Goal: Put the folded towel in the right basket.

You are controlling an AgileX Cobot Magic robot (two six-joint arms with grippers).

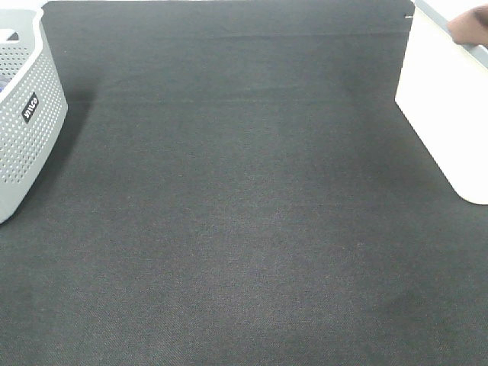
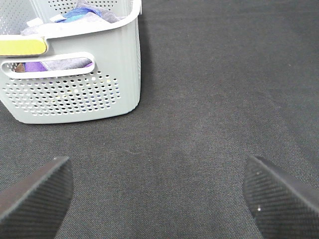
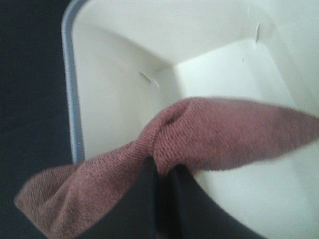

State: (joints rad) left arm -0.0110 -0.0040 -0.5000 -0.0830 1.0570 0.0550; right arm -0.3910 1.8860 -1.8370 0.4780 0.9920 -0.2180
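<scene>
**Exterior high view.** Black woven cloth covers the whole work surface. At its left edge stands a grey perforated basket; at its right edge stands the white right basket, solid-walled. A small patch of the dusty-red towel shows at the top right corner, above the right basket's far rim. Neither gripper appears in this view.

**Left wrist view.** The left gripper hangs over bare black cloth. Its two dark textured fingers are spread wide apart, holding and touching nothing. The grey perforated basket stands beyond them, with purple and blue cloths inside it.

**Right wrist view.** The right gripper is pressed together on the towel, pinching it near its middle, where the fabric bunches into a fold. The towel's long axis runs crosswise to the dark fingers, one lobe to each side. One lobe extends over the white interior of the right basket. The other reaches past the grey-blue rim towards the dark cloth outside. Whether the towel touches the basket's floor or rim cannot be told.
</scene>
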